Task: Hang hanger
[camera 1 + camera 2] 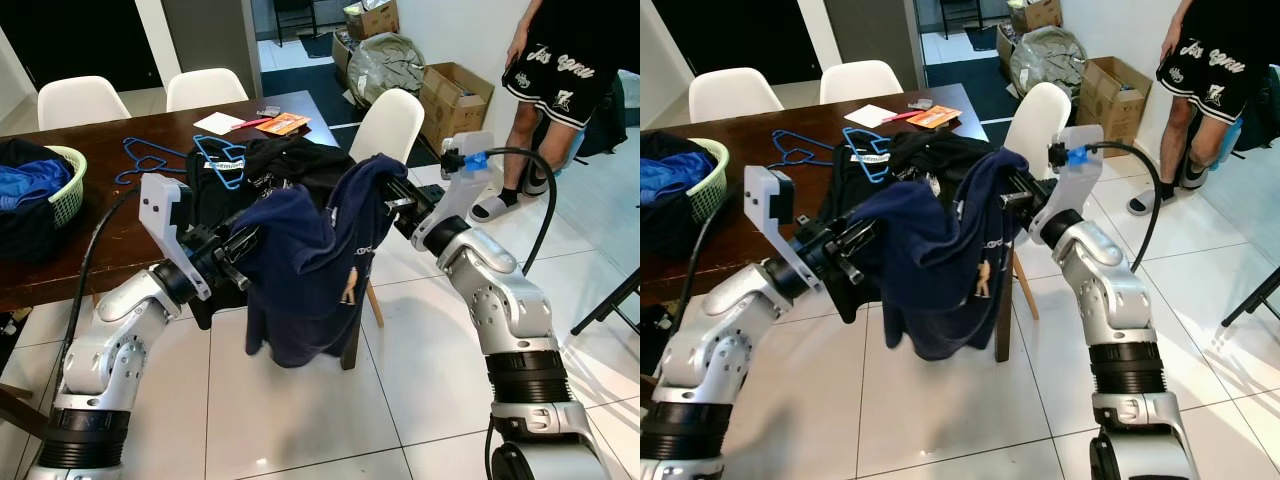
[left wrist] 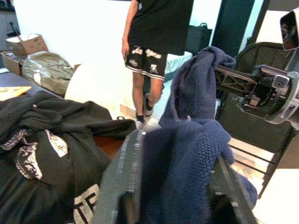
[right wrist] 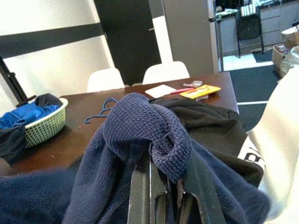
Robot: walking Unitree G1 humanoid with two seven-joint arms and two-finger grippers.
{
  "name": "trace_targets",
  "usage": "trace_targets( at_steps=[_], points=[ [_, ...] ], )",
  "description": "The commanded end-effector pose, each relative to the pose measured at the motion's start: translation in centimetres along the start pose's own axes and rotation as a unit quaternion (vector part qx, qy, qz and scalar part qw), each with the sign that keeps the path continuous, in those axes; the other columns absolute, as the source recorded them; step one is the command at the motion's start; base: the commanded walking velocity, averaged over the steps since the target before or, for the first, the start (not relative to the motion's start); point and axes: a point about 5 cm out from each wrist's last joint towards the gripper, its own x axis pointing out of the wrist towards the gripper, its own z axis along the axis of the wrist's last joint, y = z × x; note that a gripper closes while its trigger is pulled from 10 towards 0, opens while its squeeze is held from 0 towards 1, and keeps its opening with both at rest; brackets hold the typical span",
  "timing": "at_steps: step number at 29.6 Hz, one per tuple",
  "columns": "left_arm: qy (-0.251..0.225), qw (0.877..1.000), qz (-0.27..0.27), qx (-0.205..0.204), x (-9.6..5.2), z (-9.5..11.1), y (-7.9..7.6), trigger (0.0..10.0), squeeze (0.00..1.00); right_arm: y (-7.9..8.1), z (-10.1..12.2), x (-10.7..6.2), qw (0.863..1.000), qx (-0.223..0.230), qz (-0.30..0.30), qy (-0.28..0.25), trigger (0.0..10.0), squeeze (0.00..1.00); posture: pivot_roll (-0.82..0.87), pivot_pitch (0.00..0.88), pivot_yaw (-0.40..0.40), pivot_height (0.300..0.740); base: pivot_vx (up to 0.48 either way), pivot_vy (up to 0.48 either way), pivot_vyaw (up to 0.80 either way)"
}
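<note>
Clenched on a fold of the navy sweater (image 1: 300, 270): right gripper (image 1: 397, 203), its fingers (image 3: 140, 196) pressed close together with knit bunched over their tips. Open, not gripping, at the other end of the same sweater: left gripper (image 1: 236, 262), fingers (image 2: 124, 182) spread around a thick wad of the cloth. Hanging between the two, sagging in the middle, well above the floor tiles and just in front of the table (image 1: 60, 270) edge. No hanger in either grip. Beyond the jaws, further from the robot, on the dark wooden table: one blue hanger (image 1: 222, 160) lying flat on the heap of black garment (image 1: 295, 165), a white tag on it too small to read; a second blue hanger (image 1: 148, 160) on bare wood just beside it, towards the green basket (image 1: 68, 190). Long axis of the nearer one apparently running away from the robot, hook end hard to make out. Closer to the left gripper than the right, by judgement, though only the right is occupied. Writing: white print on the black garment, only "TE" legible in the left wrist view; a small pale figure printed on the sweater; script lettering on the shorts (image 1: 560, 65) of a person standing at the right, not readable. Behind, a white chair (image 1: 392, 125) and cardboard boxes (image 1: 455, 95).
</note>
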Motion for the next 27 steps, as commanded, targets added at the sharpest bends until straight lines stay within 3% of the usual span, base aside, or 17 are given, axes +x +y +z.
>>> trace_targets(
  at_steps=[1, 2, 3, 4, 8, 10, 11, 13, 16, 20, 22, 24, 27],
  points=[
    [0.01, 1.0, 0.008, 0.014, -0.3, 0.2, 0.5, 10.0, 1.0, 0.1, 1.2, 0.2, 1.0, -0.009, 0.0, -0.026, 0.0, 0.0, 0.03, 0.084, 0.052, 0.74, 0.0, 0.0, 0.0],
    [0.017, 1.0, 0.007, 0.02, -0.4, 0.1, 0.4, 10.0, 1.0, 0.1, 1.6, 0.3, 0.999, -0.013, 0.0, -0.031, 0.0, 0.0, 0.03, 0.084, 0.052, 0.74, 0.0, 0.0, 0.0],
    [0.032, 0.999, -0.014, 0.026, -0.6, -0.1, 0.0, 10.0, 0.2, 0.1, 2.6, 0.4, 0.999, -0.02, 0.003, -0.044, 0.0, 0.0, 0.03, 0.082, 0.051, 0.74, 0.0, 0.0, 0.0],
    [0.047, 0.998, -0.036, 0.034, -0.8, -0.4, -0.6, 10.0, 0.0, 0.2, 3.8, 0.6, 0.998, -0.03, 0.008, -0.059, 0.0, 0.0, 0.02, 0.076, 0.05, 0.74, 0.0, 0.0, 0.0],
    [0.062, 0.996, -0.058, 0.041, -1.0, -0.6, -1.2, 10.0, 0.0, 0.4, 5.7, 0.9, 0.995, -0.063, 0.023, -0.08, 0.0, 0.0, 0.03, 0.073, 0.046, 0.74, 0.0, 0.0, 0.0],
    [0.054, 0.996, -0.038, 0.054, -0.7, -0.5, -1.0, 10.0, 0.0, 0.7, 7.6, 1.3, 0.985, -0.138, 0.035, -0.093, 0.0, 0.0, 0.02, 0.068, 0.042, 0.74, 0.0, 0.0, 0.0],
    [0.054, 0.996, -0.038, 0.054, -0.7, -0.5, -1.0, 10.0, 0.0, 0.7, 7.6, 1.3, 0.985, -0.138, 0.035, -0.093, 0.0, 0.0, 0.02, 0.068, 0.042, 0.74, 0.0, 0.0, 0.0],
    [0.04, 0.997, 0.0, 0.069, -0.2, -0.4, -0.4, 10.0, 0.0, 0.7, 9.3, 1.7, 0.977, -0.181, 0.035, -0.108, 0.0, 0.0, 0.02, 0.065, 0.036, 0.74, 0.0, 0.0, 0.0],
    [0.03, 0.996, 0.026, 0.08, 0.2, -0.3, -0.2, 10.0, 0.0, 0.7, 10.3, 1.9, 0.975, -0.187, 0.034, -0.118, 0.0, 0.0, 0.02, 0.065, 0.036, 0.74, 0.0, 0.0, 0.0],
    [0.037, 0.989, 0.073, 0.124, 1.4, -0.8, -0.4, 10.0, 0.0, 0.6, 11.6, 2.4, 0.973, -0.188, 0.021, -0.132, 0.0, 0.0, 0.02, 0.061, 0.026, 0.74, 0.0, 0.0, 0.0],
    [0.043, 0.986, 0.071, 0.142, 2.0, -1.3, -1.1, 10.0, 0.0, 0.7, 12.3, 2.5, 0.973, -0.179, 0.022, -0.145, 0.0, 0.0, 0.02, 0.06, 0.024, 0.74, 0.0, 0.0, 0.0],
    [0.056, 0.982, 0.042, 0.177, 2.9, -2.2, -2.8, 10.0, 0.0, 1.2, 13.7, 2.8, 0.972, -0.161, 0.034, -0.171, 0.0, 0.0, 0.01, 0.059, 0.022, 0.74, 0.0, 0.0, 0.0],
    [0.059, 0.979, 0.021, 0.195, 3.2, -2.6, -3.7, 10.0, 0.0, 1.5, 14.6, 2.9, 0.97, -0.151, 0.042, -0.187, 0.0, 0.0, 0.01, 0.059, 0.02, 0.74, 0.0, 0.0, 0.0]
  ],
)
